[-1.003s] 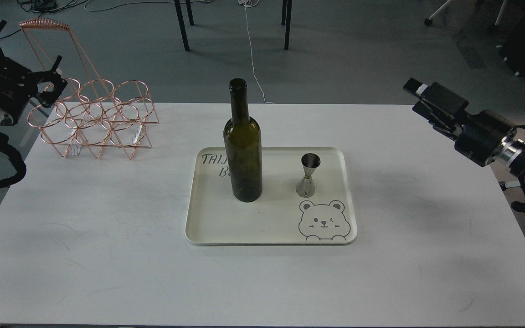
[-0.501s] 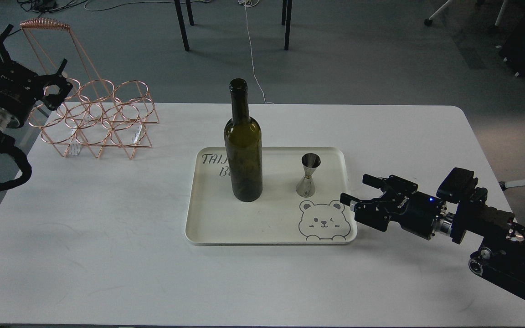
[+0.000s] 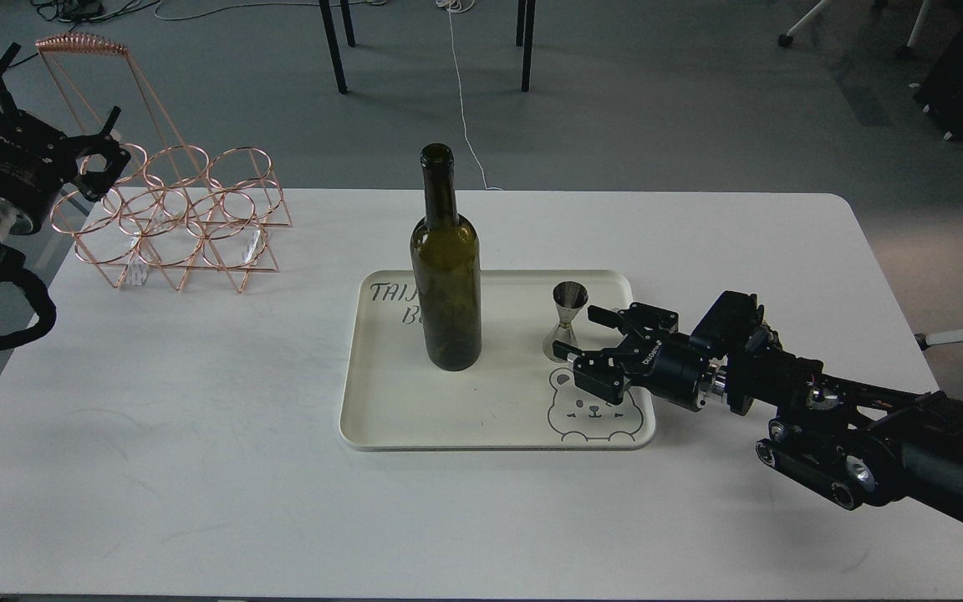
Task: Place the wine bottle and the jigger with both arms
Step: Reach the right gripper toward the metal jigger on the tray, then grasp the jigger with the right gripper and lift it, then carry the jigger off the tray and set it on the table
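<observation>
The dark olive-green wine bottle (image 3: 445,267) stands upright on the left half of a cream tray (image 3: 448,418). The small steel jigger (image 3: 568,321) stands upright on the tray's right half. My right gripper (image 3: 579,332) is open, low over the tray's right edge, with its fingertips just right of the jigger, one finger behind and one in front. My left gripper (image 3: 101,155) is open and empty at the far left, beside the copper wire rack, far from the bottle.
A copper wire bottle rack (image 3: 172,209) with several rings stands at the back left of the white table (image 3: 197,468). The tray bears a bear drawing (image 3: 590,410) at its front right. Chair legs and cables lie on the floor beyond.
My right arm swung down from the far right and moved left over the tray edge up to the jigger. My left gripper barely shifted by the rack. Bottle and jigger have not moved.
</observation>
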Motion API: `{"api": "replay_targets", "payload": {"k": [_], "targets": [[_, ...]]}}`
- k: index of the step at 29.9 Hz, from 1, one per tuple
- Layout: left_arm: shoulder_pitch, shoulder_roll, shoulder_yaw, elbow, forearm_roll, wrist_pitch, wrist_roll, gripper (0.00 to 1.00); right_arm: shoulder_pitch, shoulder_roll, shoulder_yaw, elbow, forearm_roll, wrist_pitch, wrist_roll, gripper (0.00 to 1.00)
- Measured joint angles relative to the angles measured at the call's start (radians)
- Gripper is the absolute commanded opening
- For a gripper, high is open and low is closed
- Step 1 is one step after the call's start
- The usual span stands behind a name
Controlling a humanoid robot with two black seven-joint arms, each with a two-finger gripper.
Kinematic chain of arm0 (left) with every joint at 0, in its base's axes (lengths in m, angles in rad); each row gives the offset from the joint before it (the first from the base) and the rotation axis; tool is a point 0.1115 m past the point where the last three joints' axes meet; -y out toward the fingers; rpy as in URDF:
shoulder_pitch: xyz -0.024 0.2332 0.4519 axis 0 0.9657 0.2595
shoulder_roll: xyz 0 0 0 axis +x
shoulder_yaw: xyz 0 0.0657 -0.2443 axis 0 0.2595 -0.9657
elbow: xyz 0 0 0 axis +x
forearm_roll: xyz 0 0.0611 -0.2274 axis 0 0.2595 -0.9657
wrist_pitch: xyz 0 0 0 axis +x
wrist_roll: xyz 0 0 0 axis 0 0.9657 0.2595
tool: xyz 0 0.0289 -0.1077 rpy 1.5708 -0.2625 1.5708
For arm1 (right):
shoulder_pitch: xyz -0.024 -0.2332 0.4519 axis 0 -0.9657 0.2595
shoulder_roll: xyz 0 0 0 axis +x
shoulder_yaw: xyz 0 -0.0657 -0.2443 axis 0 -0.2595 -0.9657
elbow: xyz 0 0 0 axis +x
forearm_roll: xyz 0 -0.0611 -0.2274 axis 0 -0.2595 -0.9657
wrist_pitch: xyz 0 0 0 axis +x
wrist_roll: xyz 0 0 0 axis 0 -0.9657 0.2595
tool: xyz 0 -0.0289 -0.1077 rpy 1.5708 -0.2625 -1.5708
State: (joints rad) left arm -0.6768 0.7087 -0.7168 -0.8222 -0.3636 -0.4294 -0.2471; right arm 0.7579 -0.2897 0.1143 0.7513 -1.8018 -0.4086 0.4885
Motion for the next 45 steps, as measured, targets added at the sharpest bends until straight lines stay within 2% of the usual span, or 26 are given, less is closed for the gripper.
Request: {"api": "replay_targets", "payload": {"k": [4,14,22,31,38,45], "targets": [[0.0,0.0,0.0,0.001,0.0,0.0,0.0,0.98,0.015,0.029,0.0,-0.023,0.001,0.0,0.0,0.64],[0.0,0.001,-0.001,0.002,0.0,0.0,0.002,0.98,0.019,0.038,-0.002,-0.035,0.002,0.005,0.0,0.17],[0.0,0.003,-0.001,0.002,0.0,0.0,0.002,0.99,0.024,0.037,-0.014,-0.048,0.001,0.006,0.0,0.03],[-0.002,0.01,-0.002,0.002,0.0,0.001,0.001,0.98,0.052,-0.001,-0.004,-0.037,0.01,-0.039,0.0,0.02],[-0.004,0.017,-0.003,0.0,0.0,0.001,0.0,0.98,0.046,-0.153,0.05,-0.038,0.037,-0.08,0.0,0.02],[-0.006,0.021,-0.002,-0.002,0.001,0.001,0.0,0.99,-0.052,-0.299,0.075,-0.044,0.14,-0.08,-0.013,0.02]]}}
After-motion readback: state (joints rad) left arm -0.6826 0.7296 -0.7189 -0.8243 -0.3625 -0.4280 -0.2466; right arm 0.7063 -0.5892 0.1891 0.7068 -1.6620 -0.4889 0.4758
